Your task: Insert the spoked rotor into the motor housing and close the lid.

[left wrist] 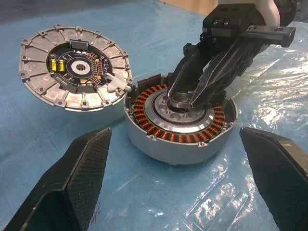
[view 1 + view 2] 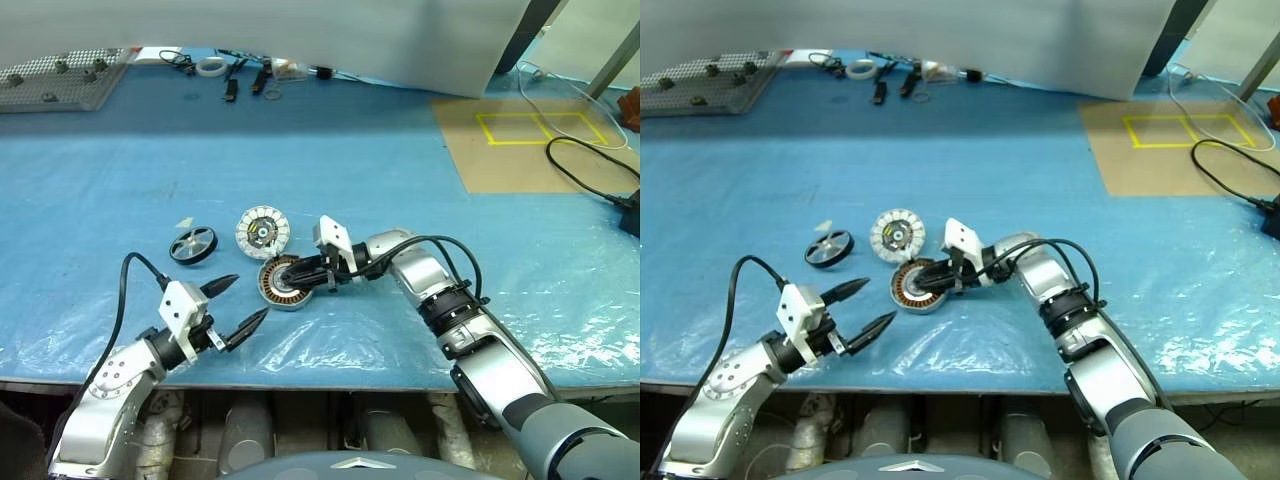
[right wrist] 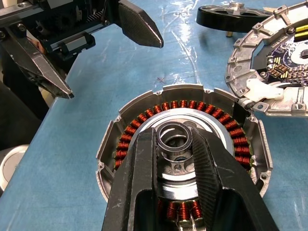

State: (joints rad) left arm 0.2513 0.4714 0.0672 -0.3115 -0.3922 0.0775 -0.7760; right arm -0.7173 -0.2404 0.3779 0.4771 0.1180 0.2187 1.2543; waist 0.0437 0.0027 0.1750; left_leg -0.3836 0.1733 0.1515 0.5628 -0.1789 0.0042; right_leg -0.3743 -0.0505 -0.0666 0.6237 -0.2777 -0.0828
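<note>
Insertion is still waiting: spoked rotor (image 2: pixel 192 245) is lying on the worktop (image 2: pixel 400 200) beside the lid (image 2: pixel 262 231), apart from the motor housing (image 1: pixel 178 139), where the right pincer (image 3: pixel 173 139) is pinching a central metal ring (image 1: pixel 179 100); the left pincer (image 2: pixel 250 297) is hanging wide open nearby, probably fetching the rotor next

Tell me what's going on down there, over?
Left gripper open, hovering near. Right gripper pinching the hub ring inside the motor housing. Spoked rotor and lid lie aside. Nothing blocking.

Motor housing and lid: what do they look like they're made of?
Motor housing: looks like cast or machined metal, matte silver-grey wall; the ring inside looks like copper wire, orange-brown and glossy. Lid: pale grey segments with a dull metallic look, probably cast metal; a dark circuit board with small components sits at its centre.
</note>
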